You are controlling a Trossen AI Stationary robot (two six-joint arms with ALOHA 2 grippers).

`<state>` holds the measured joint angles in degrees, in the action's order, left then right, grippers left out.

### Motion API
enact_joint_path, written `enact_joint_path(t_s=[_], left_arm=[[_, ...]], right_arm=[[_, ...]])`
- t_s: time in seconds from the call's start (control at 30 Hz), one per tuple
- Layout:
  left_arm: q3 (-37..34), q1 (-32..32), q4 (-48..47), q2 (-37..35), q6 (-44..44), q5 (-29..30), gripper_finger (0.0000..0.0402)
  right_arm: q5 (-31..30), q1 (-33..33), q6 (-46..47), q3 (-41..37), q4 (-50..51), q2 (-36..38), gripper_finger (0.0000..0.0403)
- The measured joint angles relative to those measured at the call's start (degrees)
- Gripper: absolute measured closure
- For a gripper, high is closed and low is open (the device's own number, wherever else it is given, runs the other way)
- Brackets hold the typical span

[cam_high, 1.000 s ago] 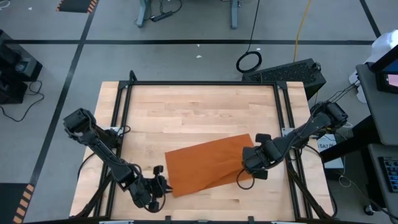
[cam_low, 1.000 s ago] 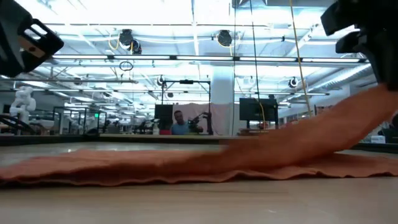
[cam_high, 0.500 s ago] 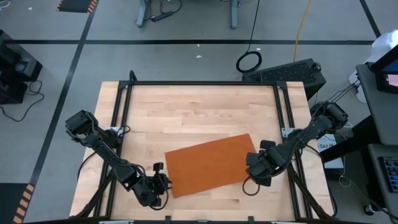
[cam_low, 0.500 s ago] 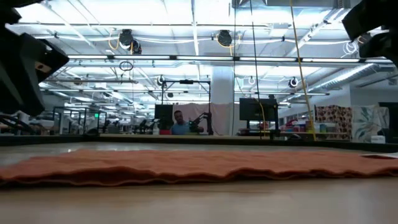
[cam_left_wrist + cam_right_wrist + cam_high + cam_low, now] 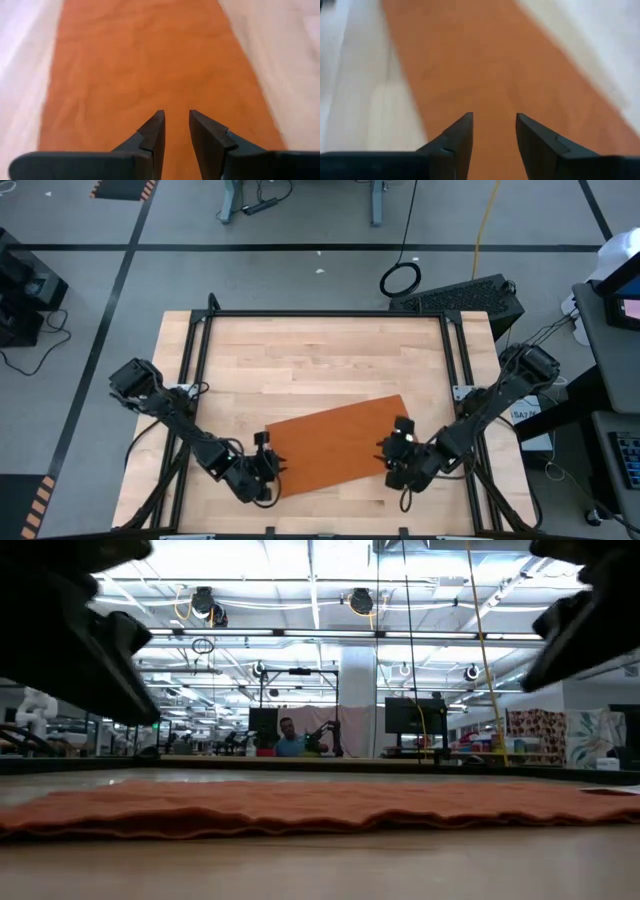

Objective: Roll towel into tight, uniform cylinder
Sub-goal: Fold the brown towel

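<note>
A cable coil (image 5: 400, 279) lies on the floor beyond the wooden table (image 5: 320, 360).

table (image 5: 320, 350) far half bare | towel (image 5: 335, 442) flat, near half

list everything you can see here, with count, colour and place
towel: 1, rust-orange, flat on the near half of the table, angled
table: 1, light wood with a black frame, centre
cable coil: 1, black, on the floor beyond the table
person: 1, far back in the room
left gripper: 1, dark, open, over the towel's near left end
right gripper: 1, dark, open, over the towel's right end
</note>
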<state>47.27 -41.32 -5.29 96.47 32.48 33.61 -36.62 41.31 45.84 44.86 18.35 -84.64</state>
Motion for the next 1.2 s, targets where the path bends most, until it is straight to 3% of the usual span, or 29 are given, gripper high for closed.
enact_joint_path(t_s=[0.2, 0.37, 0.57, 0.77, 1.0, 1.1, 1.2], left_arm=[[0.07, 4.22, 13.65, 5.88, -8.04, 2.57, 0.0307], [0.04, 7.69, 15.21, 11.89, -10.12, 1.01, 0.0307], [0.43, 9.89, 5.39, 12.34, -7.32, -0.31, 0.0307], [0.00, 10.01, -12.41, 4.48, -10.14, -2.27, 0.0307], [-0.09, 11.19, -23.75, -11.55, -10.15, 0.74, 0.0307], [-0.11, 11.34, -24.59, -17.45, -6.36, 0.76, 0.0307], [-0.07, 10.86, -24.97, -20.75, -1.58, -0.35, 0.0307]], right_arm=[[-15.37, -2.81, -5.31, -10.31, -26.00, 0.00, 0.0306], [-16.86, -5.85, -10.21, -17.06, -44.13, -2.01, 0.0351], [-16.16, -8.18, -10.25, -19.62, -47.28, -9.22, 0.0396], [-16.01, -10.23, -9.76, -19.51, -58.70, -18.85, 0.0395], [-15.33, -13.73, -30.84, -19.35, -71.87, -18.11, 0.0396], [-10.18, -16.03, -38.33, -18.83, -75.07, -15.19, 0.0396], [-2.51, -19.45, -39.95, -18.81, -75.46, -13.53, 0.0397]])
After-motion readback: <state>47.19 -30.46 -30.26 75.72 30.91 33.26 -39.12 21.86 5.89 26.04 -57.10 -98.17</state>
